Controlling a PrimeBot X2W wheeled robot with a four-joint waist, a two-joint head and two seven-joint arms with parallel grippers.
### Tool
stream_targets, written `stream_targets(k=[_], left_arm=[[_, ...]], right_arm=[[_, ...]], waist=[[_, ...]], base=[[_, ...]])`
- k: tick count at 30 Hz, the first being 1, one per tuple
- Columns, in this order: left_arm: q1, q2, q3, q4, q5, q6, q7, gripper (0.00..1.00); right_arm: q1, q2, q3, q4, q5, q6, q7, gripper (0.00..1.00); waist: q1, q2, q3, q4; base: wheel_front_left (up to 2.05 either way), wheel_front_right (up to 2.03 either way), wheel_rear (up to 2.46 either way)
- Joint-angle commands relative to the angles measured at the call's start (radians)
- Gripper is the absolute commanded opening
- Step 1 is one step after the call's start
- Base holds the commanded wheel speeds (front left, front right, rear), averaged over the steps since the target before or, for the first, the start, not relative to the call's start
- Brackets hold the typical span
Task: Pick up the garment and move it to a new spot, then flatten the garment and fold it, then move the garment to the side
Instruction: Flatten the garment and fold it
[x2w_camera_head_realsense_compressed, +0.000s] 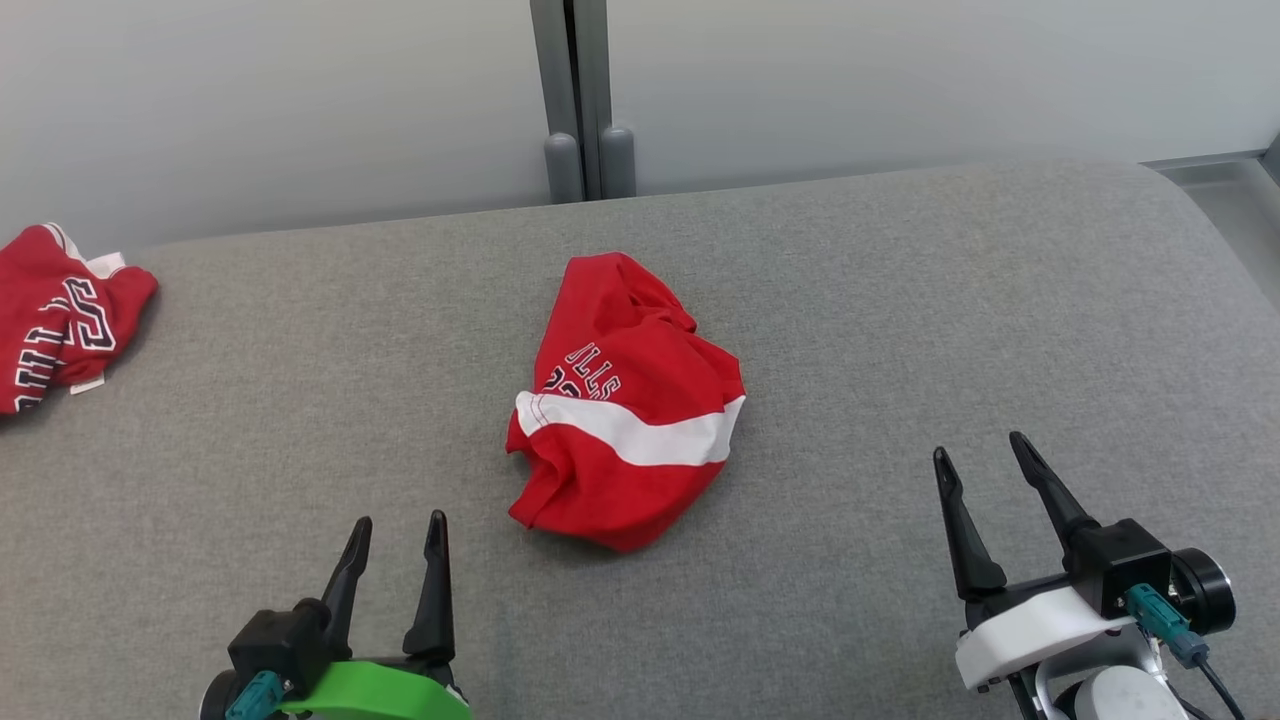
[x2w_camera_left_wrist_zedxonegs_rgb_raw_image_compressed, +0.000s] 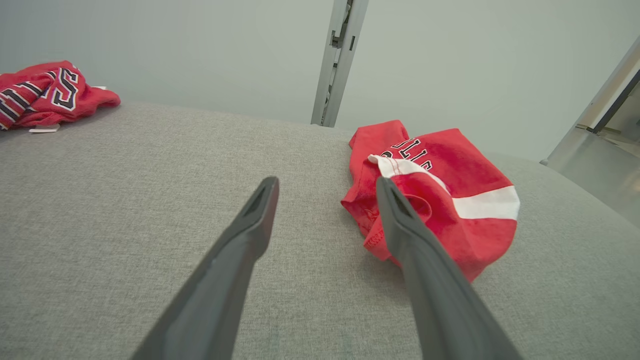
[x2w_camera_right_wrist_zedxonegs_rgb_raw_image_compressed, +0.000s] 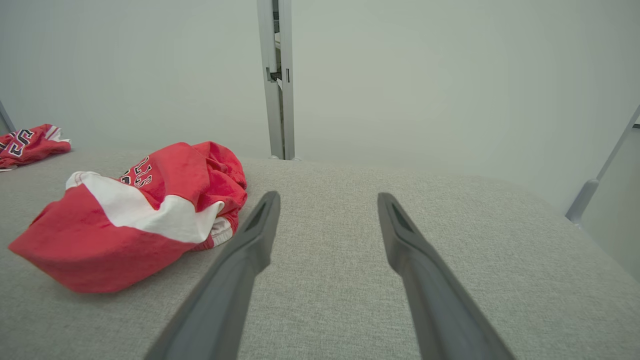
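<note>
We see the red T-shirt (x2w_camera_head_realsense_compressed: 640, 380) lying crumpled in a loose heap near the middle of the grey fabric-covered counter (x2w_camera_head_realsense_compressed: 900, 320). A broad white band crosses its front. Above the band, part of some dark, white-outlined lettering shows, with the top of a number under it. From the right wrist view the T-shirt (x2w_camera_right_wrist_zedxonegs_rgb_raw_image_compressed: 115, 245) sits to the left of the fingers, and a bit of pale ribbed trim peeks out at its near edge. From the left wrist view, the T-shirt (x2w_camera_left_wrist_zedxonegs_rgb_raw_image_compressed: 465, 160) lies on the right, partly behind one finger.

The left gripper (x2w_camera_head_realsense_compressed: 400, 518) hangs low at the near edge of the counter with its two dark fingers spread apart and nothing between them. In the head view it is near the T-shirt's closest fold but clear of it. The left wrist view confirms the gap between the left gripper's (x2w_camera_left_wrist_zedxonegs_rgb_raw_image_compressed: 327, 181) fingers.

The right gripper (x2w_camera_head_realsense_compressed: 978, 445) is off to the right, well apart from the T-shirt. Its fingers are also wide apart and empty, as we see again close up (x2w_camera_right_wrist_zedxonegs_rgb_raw_image_compressed: 328, 195).

Another red garment (x2w_camera_head_realsense_compressed: 60, 320) with the same kind of lettering is bunched at the far left edge of the counter, with a small white tag beside it. It shows in both wrist views too (x2w_camera_left_wrist_zedxonegs_rgb_raw_image_compressed: 55, 95) (x2w_camera_right_wrist_zedxonegs_rgb_raw_image_compressed: 30, 142). Behind the counter stand pale wall panels (x2w_camera_head_realsense_compressed: 250, 100), joined by a grey post (x2w_camera_head_realsense_compressed: 585, 100).
</note>
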Motion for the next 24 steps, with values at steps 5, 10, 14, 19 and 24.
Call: stream_targets(k=[5, 10, 14, 19, 24], left_arm=[[-0.052, 0.001, -0.037, 0.019, 0.012, -0.002, -0.001, 1.0], [-0.136, 0.001, -0.114, 0.091, -0.002, -0.002, 0.0, 1.0], [-0.225, 0.001, -0.198, 0.178, -0.065, -0.002, 0.03, 1.0], [-0.315, 0.002, -0.254, 0.292, -0.137, -0.002, 0.061, 1.0], [-0.37, 0.002, -0.272, 0.4, -0.183, 0.011, 0.076, 1.0]], right_arm=[[-0.011, -0.004, -0.002, 0.002, 0.001, -0.001, 0.0, 1.0], [-0.021, -0.004, 0.01, 0.0, -0.003, -0.001, 0.0, 1.0], [-0.033, -0.004, 0.022, -0.002, -0.006, -0.001, 0.0, 1.0], [-0.051, -0.004, 0.031, -0.003, -0.007, -0.001, 0.0, 1.0], [-0.061, -0.004, 0.029, -0.004, -0.009, -0.001, 0.0, 1.0]], waist=[[0.0, 0.0, 0.014, -0.001], [0.0, 0.0, 0.033, -0.009], [0.0, 0.0, 0.054, -0.024], [0.0, 0.0, 0.091, -0.051], [0.0, 0.0, 0.122, -0.07]], base=[[0.0, 0.0, 0.0], [0.0, 0.0, 0.0], [0.0, 0.0, 0.0], [0.0, 0.0, 0.0], [0.0, 0.0, 0.0]])
